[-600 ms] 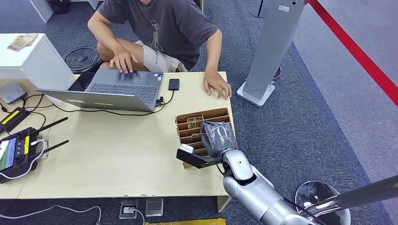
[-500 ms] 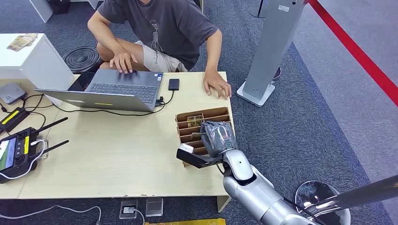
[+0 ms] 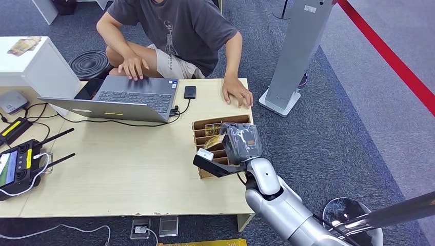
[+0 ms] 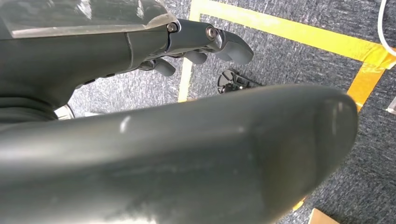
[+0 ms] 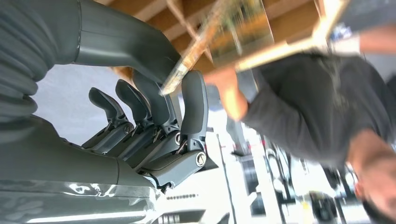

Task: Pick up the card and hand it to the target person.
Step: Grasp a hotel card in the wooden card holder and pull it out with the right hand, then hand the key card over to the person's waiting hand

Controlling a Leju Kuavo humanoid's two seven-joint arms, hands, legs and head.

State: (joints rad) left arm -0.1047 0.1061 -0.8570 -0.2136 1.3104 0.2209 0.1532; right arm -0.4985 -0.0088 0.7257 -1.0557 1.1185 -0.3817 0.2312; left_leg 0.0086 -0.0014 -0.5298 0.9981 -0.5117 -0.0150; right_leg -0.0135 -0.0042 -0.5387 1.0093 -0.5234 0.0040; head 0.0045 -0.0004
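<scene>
- Step in hand looks like the pick itself: the right hand (image 3: 241,145) is over the slotted cardboard box (image 3: 201,126) at the table's (image 3: 118,174) right edge, and the card (image 5: 219,35) is pinched between the thumb and a finger.
- In the head view that card (image 3: 222,141) pokes out beside the hand, just above the box slots, so I'd say it's lifted out or nearly (hard to tell whether its lower edge has cleared the dividers).
- The other fingers (image 5: 140,105) are curled loosely next to the pinching one, not touching the card as far as I can see.
- Next move, my guess: raise it fully free of the box, then carry it across toward the person (image 3: 174,31) sitting at the far side, whose hand (image 3: 237,94) rests on the table right behind the box.
- The head view gives the layout: laptop (image 3: 128,97), person, box. It hides the actual pinch, though.
- The right wrist view shows the pinch up close, with box dividers behind it.
- The left hand (image 4: 187,42) hangs over carpet with yellow floor tape (image 4: 289,32), fingers loosely apart, holding nothing.
</scene>
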